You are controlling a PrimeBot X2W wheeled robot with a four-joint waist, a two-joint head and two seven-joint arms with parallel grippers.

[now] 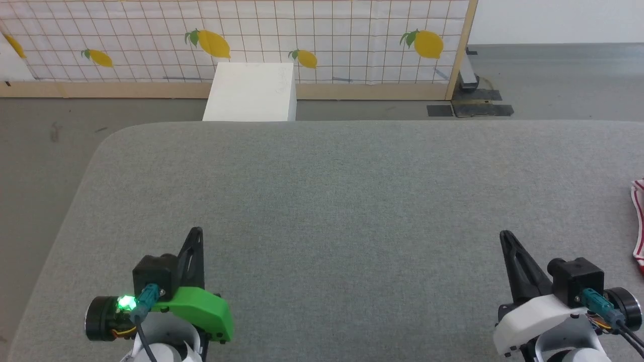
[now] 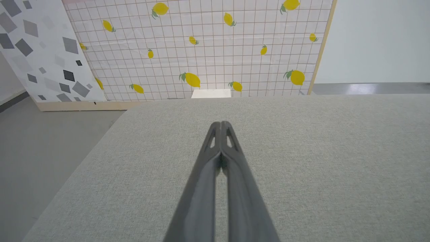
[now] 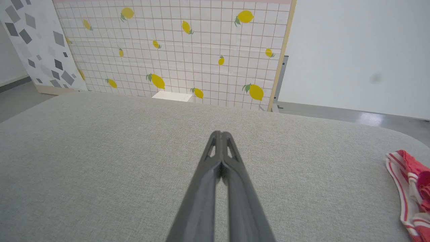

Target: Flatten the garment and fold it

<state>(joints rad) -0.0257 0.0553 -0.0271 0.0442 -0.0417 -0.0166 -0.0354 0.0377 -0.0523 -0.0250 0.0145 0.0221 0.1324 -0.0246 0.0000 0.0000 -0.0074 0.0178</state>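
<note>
The garment is a red and white striped bundle lying at the far right edge of the grey table; in the right wrist view the garment sits crumpled at the lower right. My left gripper rests at the lower left, shut and holding nothing, its fingertips pressed together. My right gripper hovers at the lower right, also shut and holding nothing, well to the left of the garment.
A white box stands on the floor behind the table's far edge. Behind it runs a lemon-print grid screen with a wooden frame. Grey floor borders the table's rounded left corner.
</note>
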